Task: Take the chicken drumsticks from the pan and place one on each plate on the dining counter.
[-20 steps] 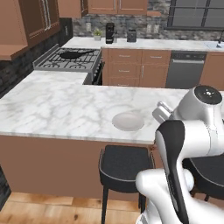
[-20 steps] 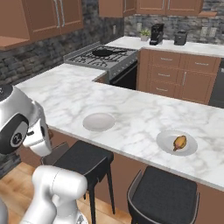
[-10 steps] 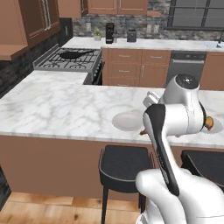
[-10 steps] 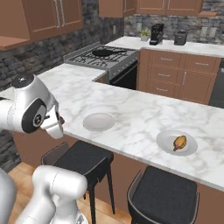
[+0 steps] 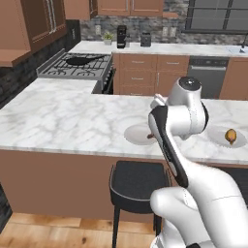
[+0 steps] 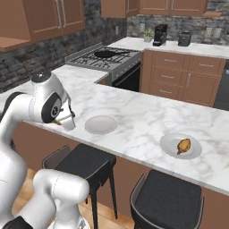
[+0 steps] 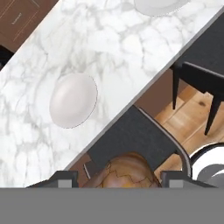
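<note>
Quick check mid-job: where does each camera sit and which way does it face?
Left base view: behind the arm, left side, facing the dining counter and stove.
Right base view: behind, right side; arm at left, empty plate ahead.
Hand view: looks down past the gripper and its drumstick.
All three share the empty plate.

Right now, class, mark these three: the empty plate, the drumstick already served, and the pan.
empty plate (image 6: pixel 101 124), right base view, centre of its bare face.
served drumstick (image 6: pixel 183 144), right base view, its middle, on the other plate.
pan (image 5: pixel 77 60), left base view, its black bowl.
</note>
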